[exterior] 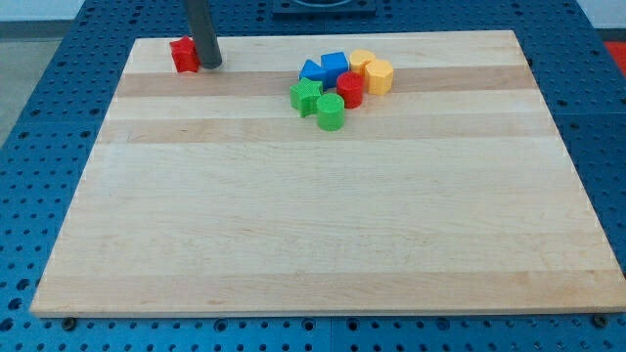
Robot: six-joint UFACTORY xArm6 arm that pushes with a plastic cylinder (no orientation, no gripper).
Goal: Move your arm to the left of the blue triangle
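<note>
Board (323, 225) first: big pale wooden top, nearly fills the view, sitting on a blue pegboard bench (29, 196). Most of it bare. Rod comes down at the view's top-left, and my tip (211, 66) sits on the wood w/ a red block (183, 54) touching or just beside it on the view's left; can't tell which.

No jaws on this rig, just the plain rod, so nothing to spread or pinch.

Cluster next, top-centre, well apart from my tip on the view's right. Blue triangle (313, 70) is on the cluster's left edge at the back, blue cube (335, 66) tight against its right. Behind and right: yellow block (362, 61) and yellow hexagon-ish block (379, 75). Red cylinder (350, 88) in the middle. Front: green star-ish block (306, 96) just below the triangle, green cylinder (331, 111) beside it.

Step in hand, as I read it: approach not done yet, tip is left of the triangle in direction but far off.

Next move calls for a slide toward the view's right along the top strip, stopping just short of the triangle's left side. Lane looks open. Watch the green star-ish block, it's close below the target spot. Leave the red block where it is.
</note>
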